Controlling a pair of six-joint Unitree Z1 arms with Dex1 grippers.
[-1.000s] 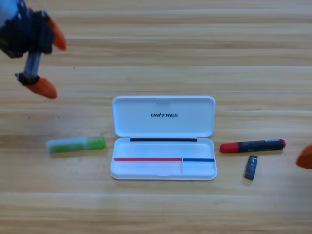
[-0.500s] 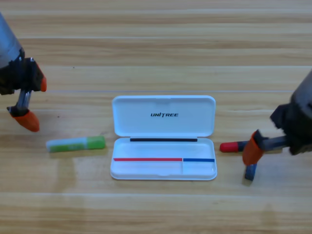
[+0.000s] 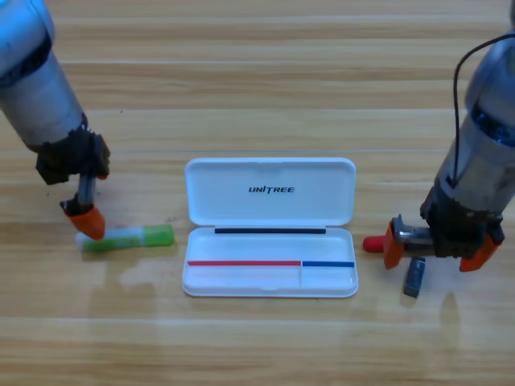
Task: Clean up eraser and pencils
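The light green pencil [image 3: 133,237] lies left of the open white case [image 3: 269,283]. My left gripper [image 3: 87,201] hangs over its pale left end, open, with one orange jaw tip above that end. The red-and-black pencil [image 3: 372,243] lies right of the case; only its red end shows. My right gripper [image 3: 435,248] is low over its barrel, open, with one orange jaw on each side along the pencil's length. The small dark eraser [image 3: 414,277] sits just below that gripper, uncovered.
The case's lid [image 3: 269,191] lies flat, folded back toward the far side, marked UNITREE. Both grey arms come down from the upper corners. A black cable [image 3: 457,88] runs along the right arm. Bare wooden table lies all around.
Both arms have come down to the table. The left gripper moved right and down to the green pencil's pale end. The right gripper shifted over the red-and-black pencil, hiding its barrel.
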